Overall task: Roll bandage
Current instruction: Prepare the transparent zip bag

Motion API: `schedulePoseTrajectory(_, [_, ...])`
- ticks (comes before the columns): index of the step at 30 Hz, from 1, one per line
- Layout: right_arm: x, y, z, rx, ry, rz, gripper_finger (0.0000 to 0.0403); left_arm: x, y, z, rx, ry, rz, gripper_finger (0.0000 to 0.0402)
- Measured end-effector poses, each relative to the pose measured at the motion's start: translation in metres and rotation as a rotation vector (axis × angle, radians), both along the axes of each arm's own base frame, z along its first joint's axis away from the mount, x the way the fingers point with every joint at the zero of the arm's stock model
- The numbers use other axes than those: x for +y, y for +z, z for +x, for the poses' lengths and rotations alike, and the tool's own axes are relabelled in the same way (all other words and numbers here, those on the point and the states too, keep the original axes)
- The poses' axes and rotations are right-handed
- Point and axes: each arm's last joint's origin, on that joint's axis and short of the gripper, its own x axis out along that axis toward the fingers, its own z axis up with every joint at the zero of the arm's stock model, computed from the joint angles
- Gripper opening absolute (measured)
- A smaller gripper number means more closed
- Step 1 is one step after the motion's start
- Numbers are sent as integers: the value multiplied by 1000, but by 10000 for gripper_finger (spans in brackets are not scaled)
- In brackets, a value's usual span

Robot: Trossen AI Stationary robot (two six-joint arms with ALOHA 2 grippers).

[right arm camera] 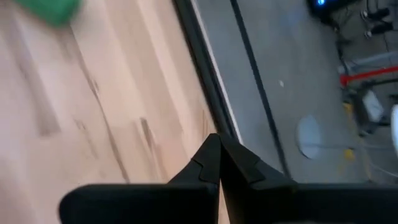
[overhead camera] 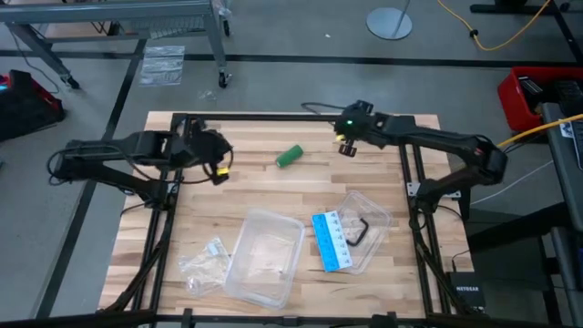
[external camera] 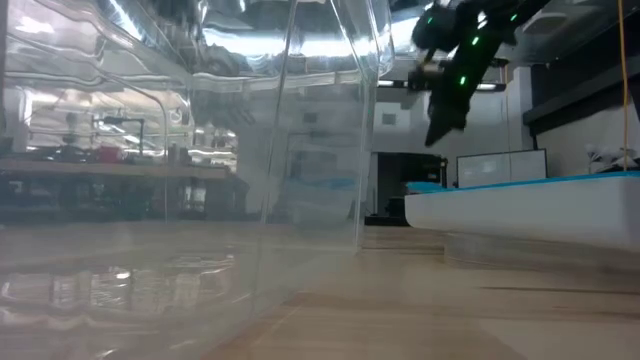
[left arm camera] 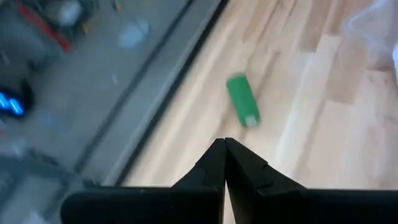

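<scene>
Rolled bandage (overhead camera: 290, 157) lies free between the closed left pincer (overhead camera: 219, 169) and closed right pincer (overhead camera: 345, 146).

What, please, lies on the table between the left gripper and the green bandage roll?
Nothing: in the high view only bare wooden table separates the shut left gripper from the bandage roll, and the left wrist view shows the same.

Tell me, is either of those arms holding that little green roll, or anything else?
No, nothing is held. The bandage lies rolled up on the table between the two arms. The left gripper and the right gripper are both shut and empty.
</scene>
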Motion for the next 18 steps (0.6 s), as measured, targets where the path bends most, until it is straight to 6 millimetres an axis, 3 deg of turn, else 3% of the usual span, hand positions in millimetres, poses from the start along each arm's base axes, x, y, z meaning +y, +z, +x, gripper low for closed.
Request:
schedulePoseTrajectory(8, [26, 35, -31, -222, 98, 197, 8, -27, -15, -35, 80, 182, -259, 0])
schedulePoseTrajectory(14, [39, 36, -40, -292, 183, 437, 8, -57, -24, -32, 102, 171, -368, 0])
schedulePoseTrajectory(18, [46, 19, -42, -298, 265, 595, 8, -83, -34, -20, 108, 156, -407, 0])
